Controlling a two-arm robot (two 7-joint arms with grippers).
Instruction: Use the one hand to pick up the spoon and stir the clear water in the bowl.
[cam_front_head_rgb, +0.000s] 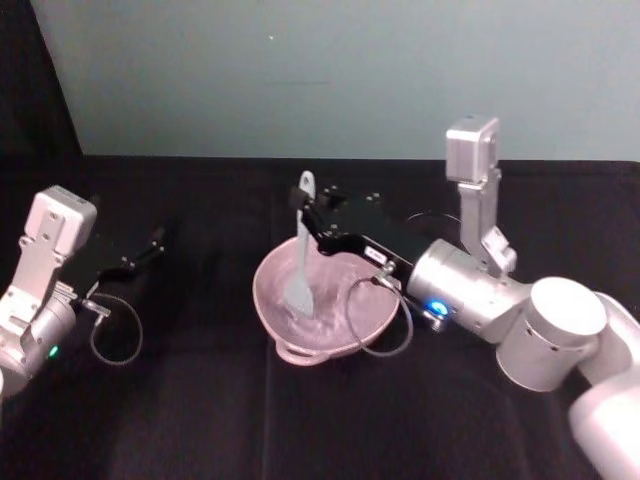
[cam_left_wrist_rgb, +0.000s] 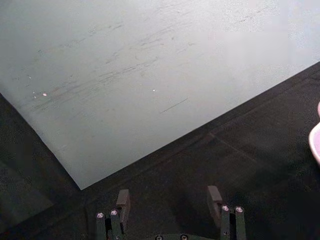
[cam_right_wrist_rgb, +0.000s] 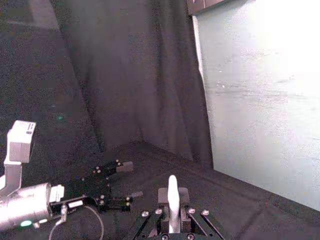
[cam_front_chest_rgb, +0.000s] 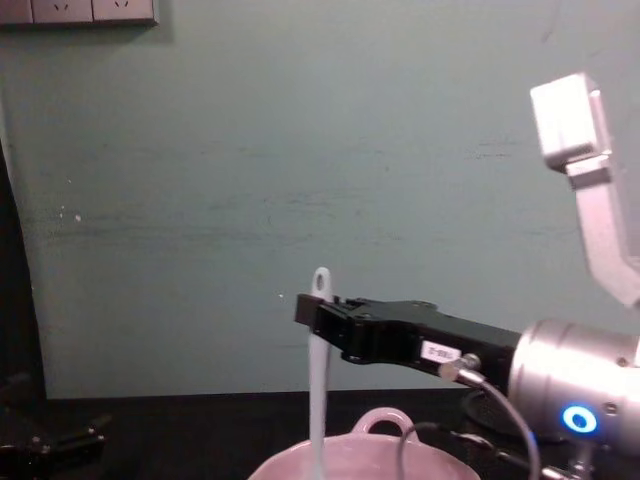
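Black table (cam_front_head_rgb: 200, 420): bowl (cam_front_head_rgb: 322, 347), upright spoon (cam_front_head_rgb: 300, 272) in right gripper (cam_front_head_rgb: 308, 214) (white label (cam_front_chest_rgb: 440, 352) illegible)

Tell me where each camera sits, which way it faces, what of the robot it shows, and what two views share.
Head: high up, looking down at the black table; left gripper parked at left, right gripper holding the spoon, head down in the bowl.
Chest: lower, looking across at the wall; right gripper enters from the right.
Left wrist: behind its open fingers, facing table and wall.
Right wrist: behind the clamped spoon handle, facing the left gripper.
Shared: head and chest both show spoon and bowl.
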